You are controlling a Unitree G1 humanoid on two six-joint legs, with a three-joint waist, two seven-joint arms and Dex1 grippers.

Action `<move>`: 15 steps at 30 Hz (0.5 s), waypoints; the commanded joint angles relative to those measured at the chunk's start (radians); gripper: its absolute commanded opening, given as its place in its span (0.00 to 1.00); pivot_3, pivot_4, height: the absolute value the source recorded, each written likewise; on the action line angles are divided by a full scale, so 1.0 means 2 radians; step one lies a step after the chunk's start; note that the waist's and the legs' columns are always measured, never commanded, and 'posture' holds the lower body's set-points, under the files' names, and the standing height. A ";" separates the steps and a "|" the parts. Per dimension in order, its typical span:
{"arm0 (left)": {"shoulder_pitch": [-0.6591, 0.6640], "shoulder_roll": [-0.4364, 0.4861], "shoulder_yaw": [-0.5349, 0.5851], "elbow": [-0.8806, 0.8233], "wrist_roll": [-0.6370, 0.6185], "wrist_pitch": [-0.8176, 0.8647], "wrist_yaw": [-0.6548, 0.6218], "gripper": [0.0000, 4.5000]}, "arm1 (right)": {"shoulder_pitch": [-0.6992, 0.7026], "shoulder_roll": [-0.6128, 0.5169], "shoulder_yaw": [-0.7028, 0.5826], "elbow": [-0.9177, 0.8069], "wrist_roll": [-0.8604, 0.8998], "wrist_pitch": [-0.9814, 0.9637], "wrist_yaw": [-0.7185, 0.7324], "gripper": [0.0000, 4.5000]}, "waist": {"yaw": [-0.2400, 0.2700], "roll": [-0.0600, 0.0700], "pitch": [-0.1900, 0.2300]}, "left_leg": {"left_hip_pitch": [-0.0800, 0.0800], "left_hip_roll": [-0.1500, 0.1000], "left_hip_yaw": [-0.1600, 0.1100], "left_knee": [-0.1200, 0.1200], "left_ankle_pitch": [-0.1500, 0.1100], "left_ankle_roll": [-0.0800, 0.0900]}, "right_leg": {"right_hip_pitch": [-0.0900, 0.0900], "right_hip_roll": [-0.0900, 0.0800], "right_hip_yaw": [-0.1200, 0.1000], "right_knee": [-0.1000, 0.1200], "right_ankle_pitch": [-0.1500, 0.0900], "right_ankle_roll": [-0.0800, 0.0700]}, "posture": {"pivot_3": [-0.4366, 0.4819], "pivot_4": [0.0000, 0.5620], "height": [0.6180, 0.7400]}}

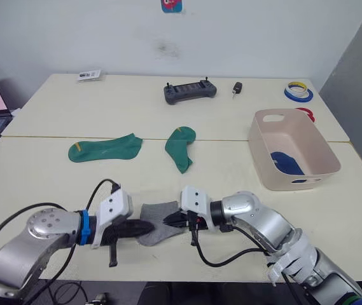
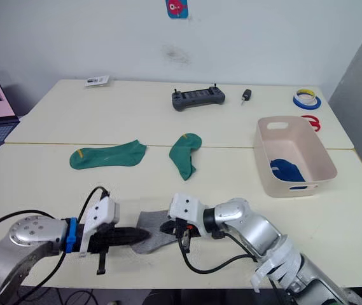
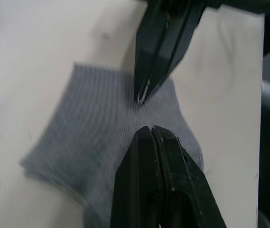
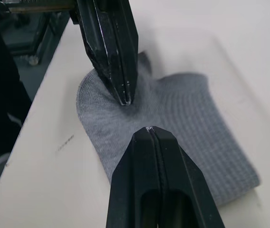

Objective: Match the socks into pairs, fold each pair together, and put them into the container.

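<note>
Two grippers meet over one grey sock [image 1: 158,222] at the near edge of the tabletop [image 1: 53,178], about midway along it. Coming in from the left, the left gripper [image 1: 144,227] has its fingers pressed together, their tips resting on the sock's left part; in its wrist view the fingers [image 3: 158,156] show no gap and nothing pinched between them. The sock lies flat and rumpled under both tips, its ribbed cuff end toward the far side, its rounded end toward the near edge. From the right, the right gripper [image 1: 173,220] also has its fingers together, tips on the sock's right part, pointing at the left gripper's tips and just apart from them. Farther back, toward the middle of the tabletop, lie two green socks: a left green sock [image 1: 104,149] stretched lengthwise with a yellow stripe at its left end, and a right green sock [image 1: 181,147] bent, with a yellow mark at its far end. Near the right edge stands the pink tub [image 1: 266,165], with blue socks [image 1: 287,161] inside on its floor.
</note>
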 commanded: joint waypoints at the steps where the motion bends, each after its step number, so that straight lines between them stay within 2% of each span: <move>1: 0.001 -0.002 -0.016 0.047 0.054 -0.056 0.006 0.00 | -0.002 -0.012 0.009 0.001 -0.018 -0.016 0.014 0.00 | 0.001 0.000 0.000 | 0.000 0.000 0.000 0.000 0.000 0.000 | 0.000 0.000 0.000 0.000 0.000 0.000 | 0.48 0.27 1.00; 8: 0.009 -0.022 -0.020 0.064 0.062 -0.078 0.011 0.00 | 0.010 -0.063 -0.010 -0.016 -0.029 -0.026 0.035 0.00 | 0.003 0.000 0.000 | 0.000 -0.001 0.000 0.000 0.000 0.000 | 0.001 -0.001 0.000 0.000 0.000 0.000 | 0.48 0.27 1.00; 13: 0.012 -0.027 -0.017 0.059 0.060 -0.077 0.013 0.00 | 0.018 -0.061 -0.079 -0.080 0.067 0.085 0.045 0.00 | 0.002 0.000 0.000 | 0.000 -0.001 0.000 0.000 0.000 0.000 | 0.001 -0.001 0.000 0.000 0.000 0.000 | 0.48 0.27 1.00; 15: 0.019 -0.029 -0.018 0.065 0.064 -0.084 0.014 0.00 | 0.015 -0.066 -0.108 -0.093 0.097 0.135 0.040 0.09 | 0.002 0.000 0.000 | 0.000 -0.001 0.000 0.000 0.000 0.000 | 0.001 -0.001 0.000 0.000 0.000 0.000 | 0.48 0.27 1.00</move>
